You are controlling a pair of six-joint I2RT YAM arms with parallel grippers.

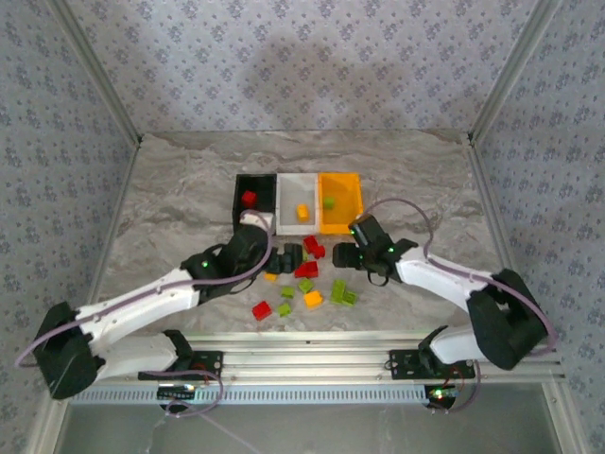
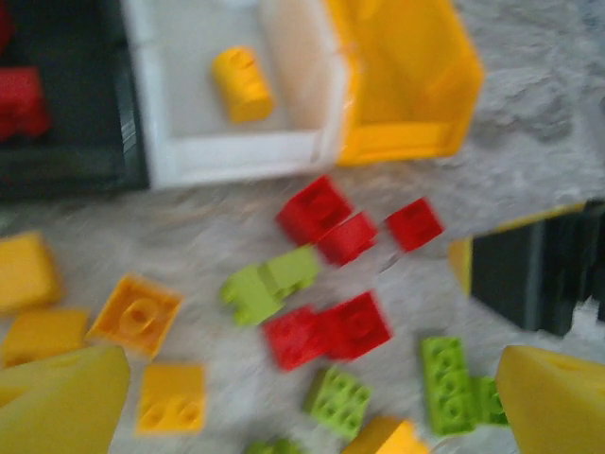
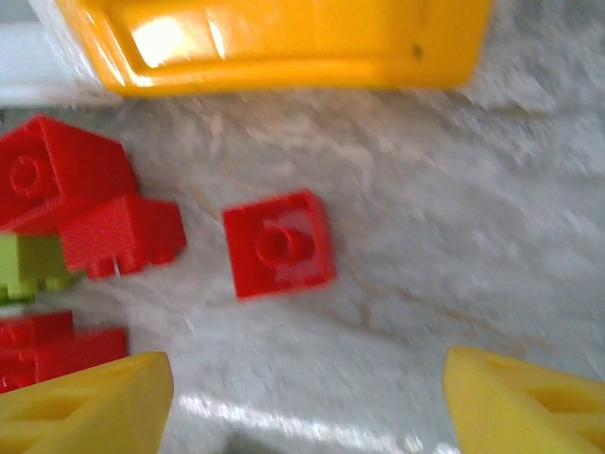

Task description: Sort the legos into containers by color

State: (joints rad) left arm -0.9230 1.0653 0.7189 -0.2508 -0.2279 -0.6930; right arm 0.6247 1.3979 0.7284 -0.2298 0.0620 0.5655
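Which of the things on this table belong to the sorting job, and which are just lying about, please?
For the job: the black bin, the white bin, the yellow bin, the loose bricks in red, yellow and green.
Just there: the marble tabletop, the metal rail, the patterned walls.

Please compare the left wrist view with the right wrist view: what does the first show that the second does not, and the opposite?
Left wrist view, not the right: the black bin holding a red brick, an orange-yellow brick inside the white bin, loose orange-yellow bricks, and the open left gripper. Right wrist view, not the left: the open right gripper seen from its own wrist, and the stud on a lone red brick. Both: the orange-yellow bin, red bricks and a lime green brick on the marble table.
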